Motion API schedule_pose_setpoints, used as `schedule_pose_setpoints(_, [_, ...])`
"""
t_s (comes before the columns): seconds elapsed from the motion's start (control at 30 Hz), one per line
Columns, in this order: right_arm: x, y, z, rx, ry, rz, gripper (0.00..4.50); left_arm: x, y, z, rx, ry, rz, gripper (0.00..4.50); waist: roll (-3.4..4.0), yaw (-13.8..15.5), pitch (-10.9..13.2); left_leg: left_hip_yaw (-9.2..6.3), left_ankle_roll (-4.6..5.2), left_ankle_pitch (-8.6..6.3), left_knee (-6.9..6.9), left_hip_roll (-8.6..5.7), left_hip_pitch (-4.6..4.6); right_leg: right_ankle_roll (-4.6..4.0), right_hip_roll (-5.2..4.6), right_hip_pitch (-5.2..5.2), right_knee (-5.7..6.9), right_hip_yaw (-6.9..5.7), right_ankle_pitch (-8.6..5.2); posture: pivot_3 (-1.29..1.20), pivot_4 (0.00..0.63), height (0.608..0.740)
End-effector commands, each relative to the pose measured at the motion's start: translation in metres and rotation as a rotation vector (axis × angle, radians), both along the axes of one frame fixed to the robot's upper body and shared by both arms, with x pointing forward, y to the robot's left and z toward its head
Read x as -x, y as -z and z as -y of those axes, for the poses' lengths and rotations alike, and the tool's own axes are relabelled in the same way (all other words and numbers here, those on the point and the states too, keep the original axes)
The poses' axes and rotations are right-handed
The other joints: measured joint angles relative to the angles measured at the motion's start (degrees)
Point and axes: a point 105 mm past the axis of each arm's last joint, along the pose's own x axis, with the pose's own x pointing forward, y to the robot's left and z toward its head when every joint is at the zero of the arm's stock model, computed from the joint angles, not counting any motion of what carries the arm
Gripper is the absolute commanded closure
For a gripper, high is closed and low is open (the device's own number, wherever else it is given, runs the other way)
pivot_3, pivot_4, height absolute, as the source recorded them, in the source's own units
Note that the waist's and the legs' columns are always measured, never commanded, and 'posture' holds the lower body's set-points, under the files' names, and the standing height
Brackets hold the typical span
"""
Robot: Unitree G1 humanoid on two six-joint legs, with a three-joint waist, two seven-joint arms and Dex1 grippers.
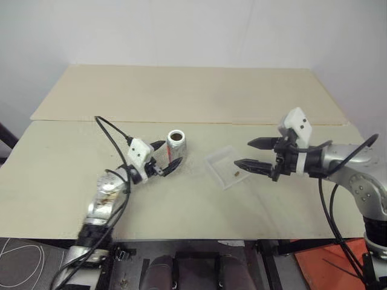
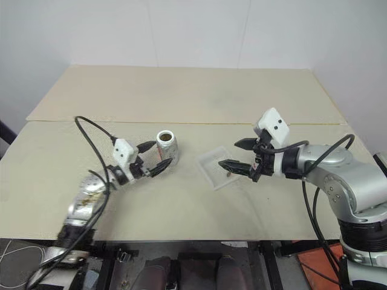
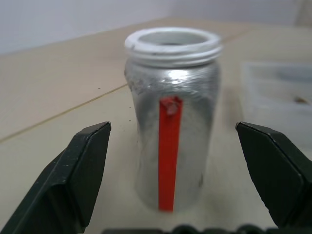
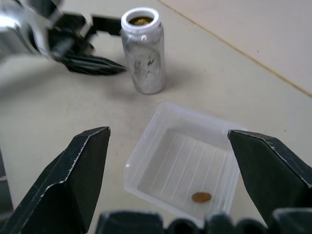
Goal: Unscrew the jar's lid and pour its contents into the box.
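Observation:
The jar [image 1: 176,145] stands upright on the table with its mouth uncovered, a red stripe down its side [image 3: 169,156], and something brown showing inside its mouth [image 4: 142,21]. My left gripper [image 1: 171,153] is open just to its left, the fingers apart from the metal. The lid is out of view. To the right lies the box [image 1: 214,163], a shallow clear tray holding the contents [image 4: 201,197], one small brown bit. My right gripper [image 1: 242,152] hovers open over the box's right side, with nothing between its fingers.
The table top [image 1: 181,199] is two pale boards meeting at a seam [image 1: 199,122] behind the jar. A black cable [image 1: 112,130] loops up from my left arm. The table's front edge runs just below both arms.

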Motion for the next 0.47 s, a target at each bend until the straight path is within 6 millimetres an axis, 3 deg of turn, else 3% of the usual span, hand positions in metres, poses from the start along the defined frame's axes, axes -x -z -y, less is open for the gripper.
schedule_pose_setpoints(0.03, [0.005,-0.012,0.003,0.025,-0.016,0.081,0.00,0.021,-0.038,-0.019,-0.014,0.118,0.029,0.05,0.00,-0.20,0.00,0.00,0.00,0.00,0.00,0.01,0.00,-0.01,0.00,-0.01,0.00,-0.01,-0.01,0.00,0.150,0.740])
schedule_pose_setpoints(0.27, [0.014,-0.015,0.006,0.028,-0.100,0.124,0.00,0.069,-0.088,-0.059,-0.054,0.266,-0.052,0.05,0.02,-0.55,0.01,0.03,0.00,-0.01,-0.04,0.03,0.01,-0.02,-0.03,-0.02,-0.05,-0.05,-0.06,0.00,0.150,0.740])
schedule_pose_setpoints(0.47, [0.012,-0.015,0.003,0.026,-0.127,0.143,0.00,0.083,-0.091,-0.065,-0.040,0.197,-0.057,0.05,0.02,-0.63,0.02,0.04,-0.02,0.00,-0.06,0.03,0.06,-0.02,-0.03,0.00,-0.03,-0.04,-0.08,0.00,0.150,0.740])
